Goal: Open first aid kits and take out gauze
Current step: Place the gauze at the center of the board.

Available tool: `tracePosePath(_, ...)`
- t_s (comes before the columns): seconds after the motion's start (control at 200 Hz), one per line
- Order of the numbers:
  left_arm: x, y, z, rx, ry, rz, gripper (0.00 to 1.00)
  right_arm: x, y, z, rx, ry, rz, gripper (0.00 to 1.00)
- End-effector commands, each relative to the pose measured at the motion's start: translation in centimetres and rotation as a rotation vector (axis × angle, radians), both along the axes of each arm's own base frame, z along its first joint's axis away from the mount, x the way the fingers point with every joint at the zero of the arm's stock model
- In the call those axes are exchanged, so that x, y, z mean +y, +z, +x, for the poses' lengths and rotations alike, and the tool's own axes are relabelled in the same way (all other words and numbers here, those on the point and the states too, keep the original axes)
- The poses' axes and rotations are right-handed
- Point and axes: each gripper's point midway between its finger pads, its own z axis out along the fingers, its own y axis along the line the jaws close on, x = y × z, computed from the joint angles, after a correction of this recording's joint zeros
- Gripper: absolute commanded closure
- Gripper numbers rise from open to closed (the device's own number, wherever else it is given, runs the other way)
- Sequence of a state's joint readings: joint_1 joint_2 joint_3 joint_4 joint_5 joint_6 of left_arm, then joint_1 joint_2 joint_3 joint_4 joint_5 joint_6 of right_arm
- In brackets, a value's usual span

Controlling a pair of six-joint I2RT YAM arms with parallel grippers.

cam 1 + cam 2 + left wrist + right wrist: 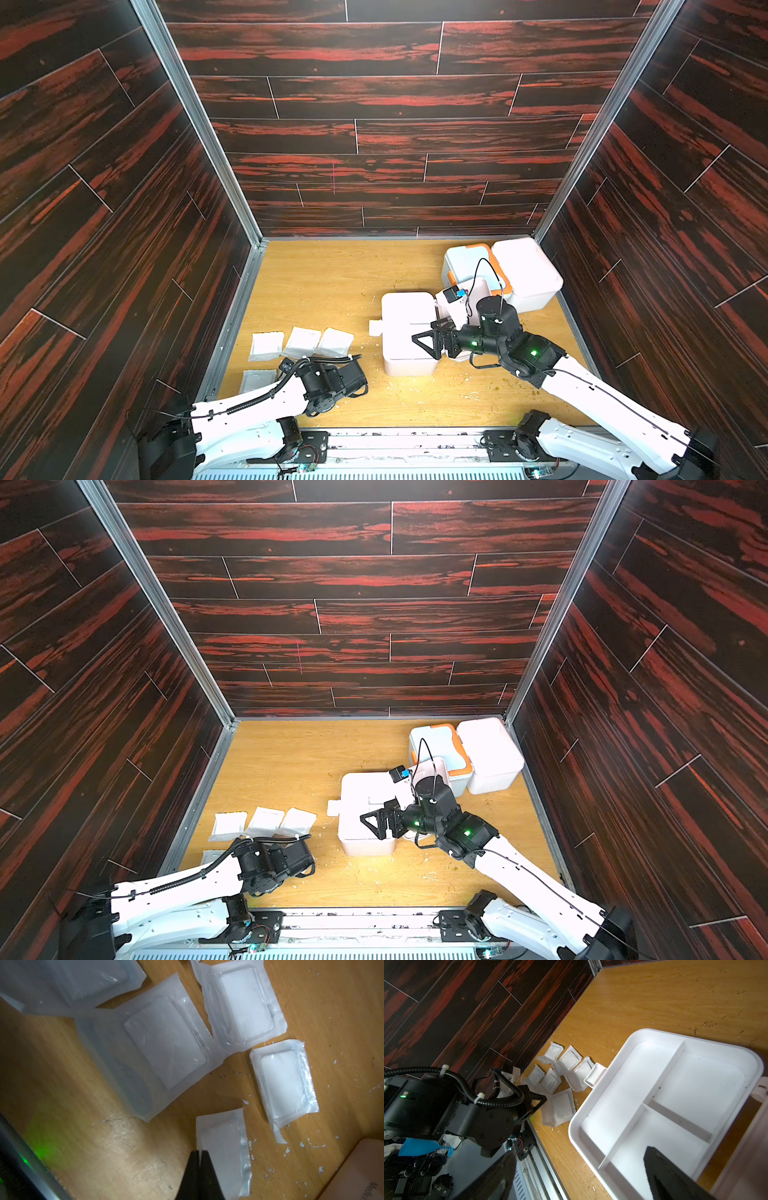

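Gauze packets [550, 1080] are out of the kits, in a loose cluster on the wooden tabletop [332, 282] close to the left wall [124, 249]. Both top views show three in a row [266, 820] just beyond my left wrist. More sit beside and under it.

My left fingers [196, 1161] are closed tight, tips right at the edge of one packet [222, 1147]. I can't tell if that edge is pinched or only touched.

The open kit [409, 361] is mid-tabletop, close beside the gauze. Its white divided tray [675, 1118] is exposed with all three compartments bare, and its latch [595, 1074] points toward the packets. My right fingers [664, 1172] hang over that tray, spread wide, holding nothing.

The blue-white kit [465, 259] with orange trim and the closed white kit [528, 274] stand side by side, touching, in the back right corner. Small crumbs [478, 390] are scattered over the tabletop, mostly around the open kit.
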State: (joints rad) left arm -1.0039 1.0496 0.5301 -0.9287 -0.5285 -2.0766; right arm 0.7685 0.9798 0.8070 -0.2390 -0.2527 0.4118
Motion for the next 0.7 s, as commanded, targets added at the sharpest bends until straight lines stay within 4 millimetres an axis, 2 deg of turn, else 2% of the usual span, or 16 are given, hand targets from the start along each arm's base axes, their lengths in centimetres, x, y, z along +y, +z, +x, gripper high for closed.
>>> tracePosePath(0.0, 0.3, -1.0, -0.4, -0.143, 0.572, -0.268, 1.00, 0.3, 0.2, -0.3, 0.014, 0.012, 0.009, 0.01)
tracePosePath(0.235, 0.5, -2.0, -0.5, -0.151, 0.611, -0.272, 1.00, 0.3, 0.0, -0.3, 0.021, 0.013, 0.008, 0.01)
tracePosePath(0.691, 1.3, -2.0, 0.3, -0.229, 0.617, -0.280, 1.00, 0.1, 0.1, -0.6, 0.020, 0.016, 0.011, 0.01)
